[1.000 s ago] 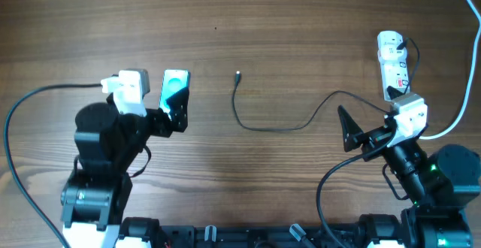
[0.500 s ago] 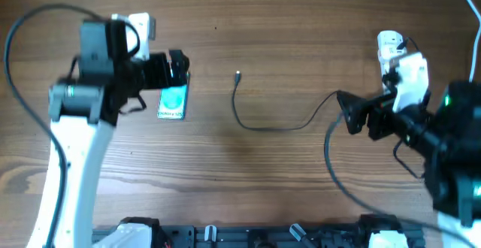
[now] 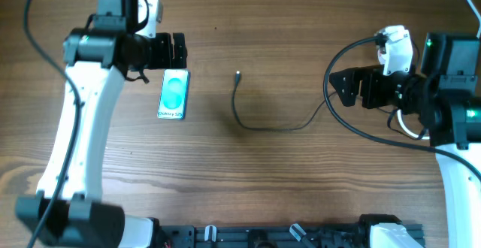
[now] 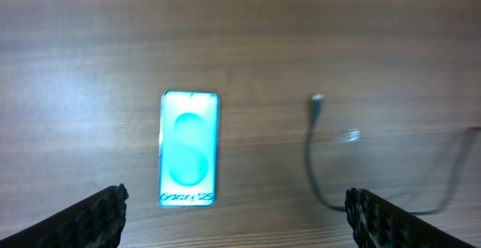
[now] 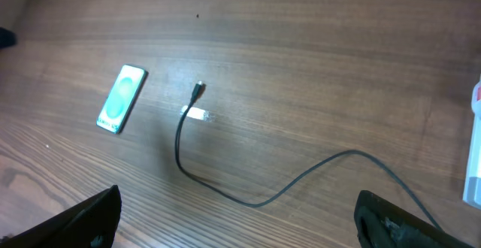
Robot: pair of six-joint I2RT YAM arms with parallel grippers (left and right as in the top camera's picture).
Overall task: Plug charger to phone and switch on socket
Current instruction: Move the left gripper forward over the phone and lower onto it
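Left fingers (image 4: 98, 216) are seen spread wide, with nothing held. The phone (image 4: 189, 148) is laid flat on the worktop (image 4: 338, 37), screen up, ahead of the gap between them and untouched. The charger (image 3: 263, 126) is laid loose to the right of the phone, its plug tip (image 3: 237, 75) kept apart from it. Right fingers (image 5: 86, 219) are likewise spread and empty, raised above the cable. The socket (image 5: 473, 165) is glimpsed at the edge of the right wrist view, cut off.

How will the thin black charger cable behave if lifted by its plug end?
Probably floppy: the charger lies in loose curves, so it would likely droop and trail. It looks thin, so probably light. The small plug tip could twist when pinched.
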